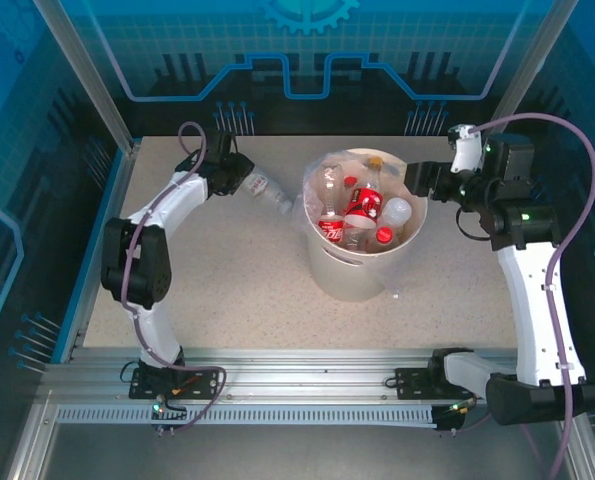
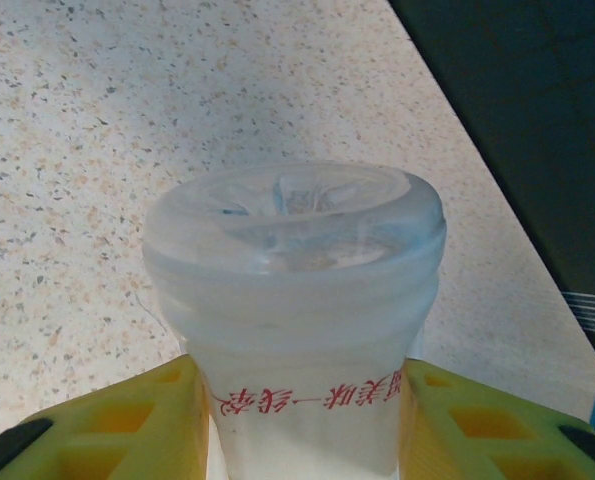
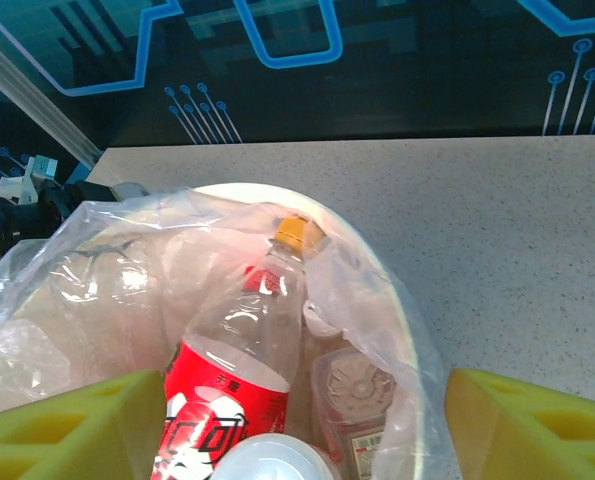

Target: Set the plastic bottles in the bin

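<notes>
The left end effector [image 2: 307, 430] is closed on a clear bottle [image 2: 297, 290], its yellow fingers [image 2: 107, 420] pressed against both sides of the label band. The bottle is held above the surface [image 1: 237, 290], just left of the bin [image 1: 347, 275], with its base pointing away from the wrist. The right end effector [image 3: 302, 440] is spread wide and grips nothing; it is placed at the bin's right rim, above the contents. The bin stands near the middle of the surface and is lined with a clear bag [image 3: 97, 260]. Several bottles [image 1: 362, 205] lie inside it, among them a red-labelled bottle [image 3: 239, 350] with a yellow cap [image 3: 299, 233]. Bare surface is noted in front of the bin and to its left. In the left wrist view the surface edge runs diagonally to the right of the held bottle, with dark ground beyond. Red characters are printed on the held bottle's band. White lettering on the red label is cut off and illegible.
</notes>
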